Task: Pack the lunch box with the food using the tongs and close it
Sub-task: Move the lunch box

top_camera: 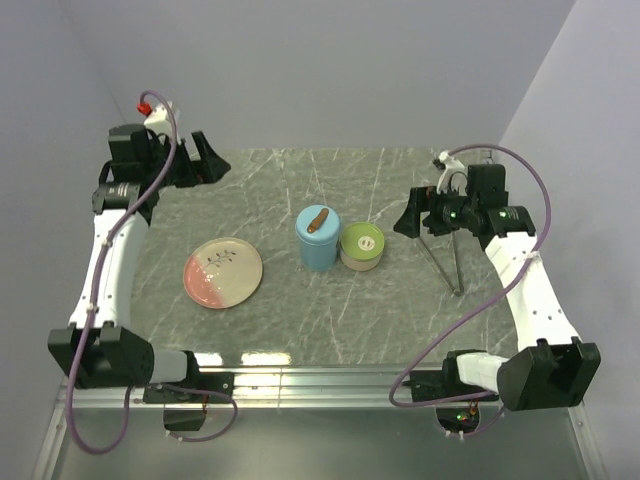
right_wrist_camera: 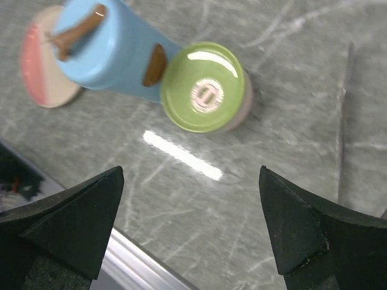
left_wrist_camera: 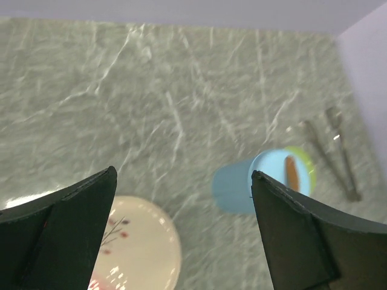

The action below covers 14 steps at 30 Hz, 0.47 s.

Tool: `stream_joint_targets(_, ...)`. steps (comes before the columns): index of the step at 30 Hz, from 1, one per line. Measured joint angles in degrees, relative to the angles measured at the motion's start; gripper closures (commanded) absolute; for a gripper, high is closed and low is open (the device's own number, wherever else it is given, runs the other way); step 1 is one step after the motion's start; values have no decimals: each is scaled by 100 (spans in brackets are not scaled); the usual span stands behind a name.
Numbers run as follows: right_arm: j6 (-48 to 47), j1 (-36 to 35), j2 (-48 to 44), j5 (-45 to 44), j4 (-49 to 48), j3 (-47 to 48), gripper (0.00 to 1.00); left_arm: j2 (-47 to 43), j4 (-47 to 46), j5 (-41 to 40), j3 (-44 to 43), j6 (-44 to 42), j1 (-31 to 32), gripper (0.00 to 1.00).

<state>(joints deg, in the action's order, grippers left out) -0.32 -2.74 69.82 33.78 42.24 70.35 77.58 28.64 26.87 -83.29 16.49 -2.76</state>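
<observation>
The lunch box (top_camera: pixel 318 238) is a blue cylinder standing mid-table with a blue lid and a brown handle on top; it also shows in the wrist views (left_wrist_camera: pixel 239 187) (right_wrist_camera: pixel 115 51). The silver tongs (top_camera: pixel 447 262) lie flat on the table at the right (left_wrist_camera: pixel 332 151) (right_wrist_camera: pixel 343 121). No food shows in any view. My left gripper (top_camera: pixel 205 160) (left_wrist_camera: pixel 183 175) hangs open and empty high at the back left. My right gripper (top_camera: pixel 408 215) (right_wrist_camera: pixel 191 172) is open and empty too, just right of the containers and above the tongs' open end.
A round tub with a green lid (top_camera: pixel 361 245) (right_wrist_camera: pixel 204 87) touches the lunch box on its right. A bare pink-and-cream plate (top_camera: pixel 223 272) (left_wrist_camera: pixel 142 254) (right_wrist_camera: pixel 39 72) lies left of it. The table's metal front edge (top_camera: pixel 320 380) runs along the near side.
</observation>
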Motion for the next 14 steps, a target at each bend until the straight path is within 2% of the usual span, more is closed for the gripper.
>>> stream_joint_targets(9,-280,70,-492,-527,26,-1364,0,-1276,787,-404,1816,-1147,28,1)
stream_joint_targets(14,-273,72,-894,-476,-15,-1585,0,-1676,981,-555,2105,-1436,70,1)
